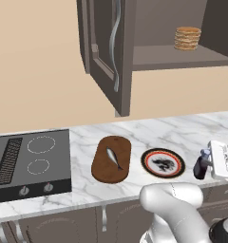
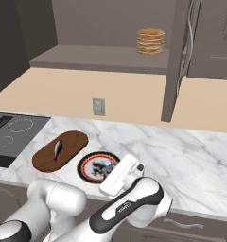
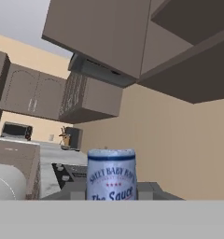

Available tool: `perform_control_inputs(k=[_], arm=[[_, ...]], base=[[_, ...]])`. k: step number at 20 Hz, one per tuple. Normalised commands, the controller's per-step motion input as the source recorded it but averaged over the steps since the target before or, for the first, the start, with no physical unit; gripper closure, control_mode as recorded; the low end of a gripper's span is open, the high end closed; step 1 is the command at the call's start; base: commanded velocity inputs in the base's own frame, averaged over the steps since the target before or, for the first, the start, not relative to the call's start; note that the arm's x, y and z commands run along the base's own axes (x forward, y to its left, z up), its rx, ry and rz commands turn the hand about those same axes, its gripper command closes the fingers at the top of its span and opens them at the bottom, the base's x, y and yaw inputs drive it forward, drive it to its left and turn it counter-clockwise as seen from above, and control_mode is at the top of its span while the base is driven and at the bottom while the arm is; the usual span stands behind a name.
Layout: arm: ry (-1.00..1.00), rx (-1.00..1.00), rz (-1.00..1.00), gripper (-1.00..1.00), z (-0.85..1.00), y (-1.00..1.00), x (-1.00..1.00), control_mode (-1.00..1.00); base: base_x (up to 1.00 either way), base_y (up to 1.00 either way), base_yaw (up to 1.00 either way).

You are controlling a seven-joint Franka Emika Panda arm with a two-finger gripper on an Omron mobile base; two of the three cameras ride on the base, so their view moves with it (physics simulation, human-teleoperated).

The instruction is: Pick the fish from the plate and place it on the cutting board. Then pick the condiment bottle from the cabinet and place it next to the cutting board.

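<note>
- Left base view: the fish (image 1: 114,158) lies on the cutting board (image 1: 102,169), which rests on the marble counter (image 1: 182,130) just to the right of the cooktop (image 1: 30,163).
- The plate (image 1: 163,163) sits just right of the board, with nothing on its painted centre.
- Further right, the gripper (image 1: 204,161) holds the condiment bottle (image 1: 200,167) low over the counter, right of the plate and apart from the board; the bottle's light cap points up.
- Above, the cabinet (image 1: 106,52) has its door swung open, and a stack of pancakes (image 1: 187,38) stands on its shelf.
- Right base view: the board with the fish lies near the cooktop, and the plate is just beside it.
- The white hand reaches over the plate's near edge, hiding part of the rim; the bottle shows as a small dark shape at its tip.
- The pancakes stand on the open cabinet's shelf above.
- Hand view: the bottle's blue-and-white label fills the lower middle, between the dark finger tips (image 3: 149,189).
- The pincer is clenched on the bottle.
</note>
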Motion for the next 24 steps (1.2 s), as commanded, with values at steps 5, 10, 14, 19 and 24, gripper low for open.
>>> perform_control_inputs(k=[5, 10, 14, 19, 24], arm=[[-0.01, 0.00, 0.02, 1.00, -0.19, -0.10, 0.19, -1.00], [-0.03, 0.00, 0.03, 1.00, -0.24, -0.13, 0.20, -1.00], [-0.03, 0.00, 0.03, 1.00, -0.26, -0.16, 0.22, -1.00], [-0.02, 0.00, 0.04, 1.00, -0.25, -0.20, 0.18, -1.00], [-0.02, 0.01, 0.04, 1.00, -0.24, -0.21, 0.15, -1.00]], base=[[0.00, 0.00, 0.00], [0.00, 0.00, 0.00], [0.00, 0.00, 0.00], [0.00, 0.00, 0.00], [0.00, 0.00, 0.00]])
